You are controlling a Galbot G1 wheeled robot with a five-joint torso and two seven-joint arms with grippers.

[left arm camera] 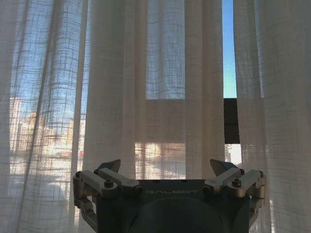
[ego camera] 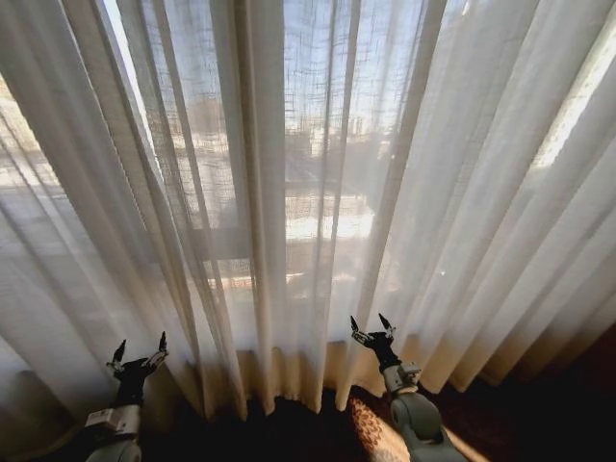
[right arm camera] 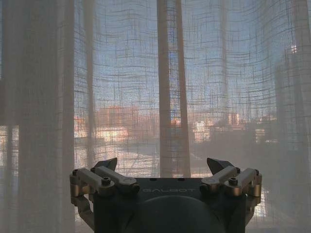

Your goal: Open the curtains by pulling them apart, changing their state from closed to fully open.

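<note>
Curtains closed; both grippers open, nothing grasped — approach step.

Curtains point(ego camera: 289, 192) hang full-width across the window, pleats down to the floor, panels meeting approx centre; a thin gap w/ blue sky and a dark window frame bar point(left arm camera: 231, 121) shows in left wrist view. Left gripper point(ego camera: 140, 354) low at left, jaws spread wide, empty, just short of fabric. Right gripper point(ego camera: 372, 329) low, right of centre, jaws wide, empty, near a pleat. Judged: pull not begun; next move calls for each gripper to close on an inner edge, then draw outward. Exact meeting seam hard to pick out among folds; curtain tops cut off; contact w/ fabric uncertain.
</note>
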